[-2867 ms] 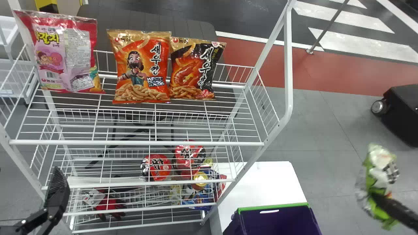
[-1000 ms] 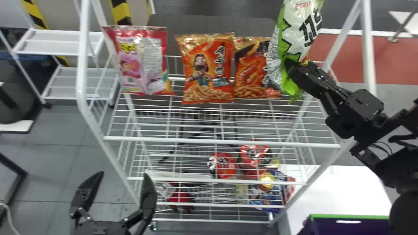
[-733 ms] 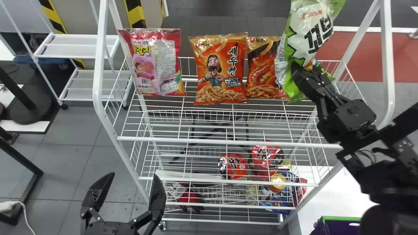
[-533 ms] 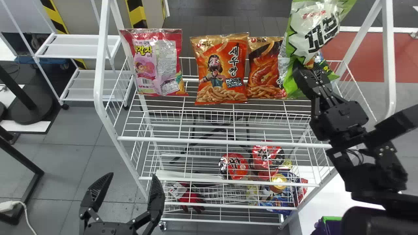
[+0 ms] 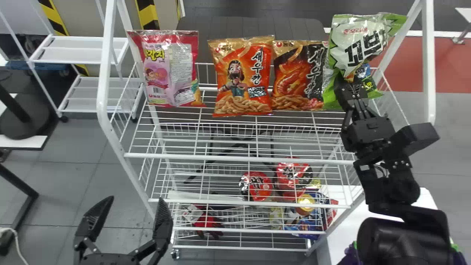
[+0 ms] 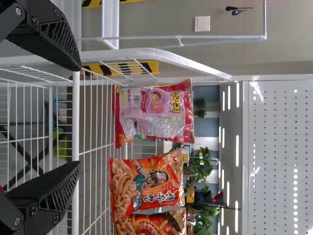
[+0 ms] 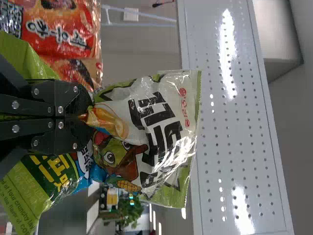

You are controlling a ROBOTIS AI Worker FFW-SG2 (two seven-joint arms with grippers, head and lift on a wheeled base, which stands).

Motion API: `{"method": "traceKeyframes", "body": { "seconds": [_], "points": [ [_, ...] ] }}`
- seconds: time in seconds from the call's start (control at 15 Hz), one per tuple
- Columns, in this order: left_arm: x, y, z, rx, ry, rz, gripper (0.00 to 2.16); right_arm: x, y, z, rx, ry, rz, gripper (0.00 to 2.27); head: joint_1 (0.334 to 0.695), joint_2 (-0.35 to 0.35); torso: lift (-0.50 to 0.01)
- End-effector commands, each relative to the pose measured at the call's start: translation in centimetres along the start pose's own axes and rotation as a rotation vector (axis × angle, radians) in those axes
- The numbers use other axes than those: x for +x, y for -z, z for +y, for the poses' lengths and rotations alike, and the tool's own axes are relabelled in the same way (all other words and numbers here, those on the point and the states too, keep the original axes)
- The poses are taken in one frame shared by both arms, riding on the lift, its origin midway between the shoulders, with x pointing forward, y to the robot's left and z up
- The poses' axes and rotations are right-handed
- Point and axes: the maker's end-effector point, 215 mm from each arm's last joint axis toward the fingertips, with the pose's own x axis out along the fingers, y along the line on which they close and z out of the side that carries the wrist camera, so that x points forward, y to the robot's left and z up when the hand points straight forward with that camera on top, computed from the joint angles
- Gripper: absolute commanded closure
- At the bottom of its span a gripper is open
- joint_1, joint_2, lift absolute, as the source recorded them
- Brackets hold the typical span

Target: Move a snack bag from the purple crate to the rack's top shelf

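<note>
My right gripper (image 5: 349,82) is at the right end of the rack's top shelf (image 5: 239,160), shut on a green and white snack bag (image 5: 357,48) that stands upright over the shelf. In the right wrist view the gripper (image 7: 88,115) pinches the front of the snack bag (image 7: 156,127). My left gripper (image 5: 127,209) is parked open, low in front of the rack; in the left wrist view the left gripper (image 6: 78,117) has nothing between its fingers. The purple crate (image 5: 349,257) at the bottom right is mostly hidden behind the right arm.
On the top shelf stand a pink bag (image 5: 169,70), an orange bag (image 5: 243,77) and a black and orange bag (image 5: 298,77), close beside the green one. White rack posts (image 5: 428,66) rise at both ends. Red bowls (image 5: 257,186) sit on a lower shelf.
The right gripper has brought the green bag from the far right over to the shelf's right end, and raised and turned it. The head view has shifted sideways, back slightly right most recently.
</note>
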Motion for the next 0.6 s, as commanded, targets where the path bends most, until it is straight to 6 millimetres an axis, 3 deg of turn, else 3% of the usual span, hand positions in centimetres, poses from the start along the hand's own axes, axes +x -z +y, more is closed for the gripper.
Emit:
{"method": "traceKeyframes", "body": {
  "seconds": [0.0,0.2,0.53],
  "points": [
    [0.0,0.0,0.2,0.000,-0.004,-0.001,0.15,0.0,0.6,-1.4,-0.007,0.037,-0.005,2.22,0.695,-0.059,0.000],
    [0.0,-0.1,0.2,-0.001,-0.005,-0.005,0.15,0.4,1.0,-1.9,-0.004,0.052,0.003,2.22,0.695,-0.086,0.000],
    [0.0,-0.1,0.5,0.000,-0.011,-0.007,0.15,2.2,3.4,-2.1,-0.038,0.072,0.046,2.22,0.695,-0.086,0.000]
  ]
}}
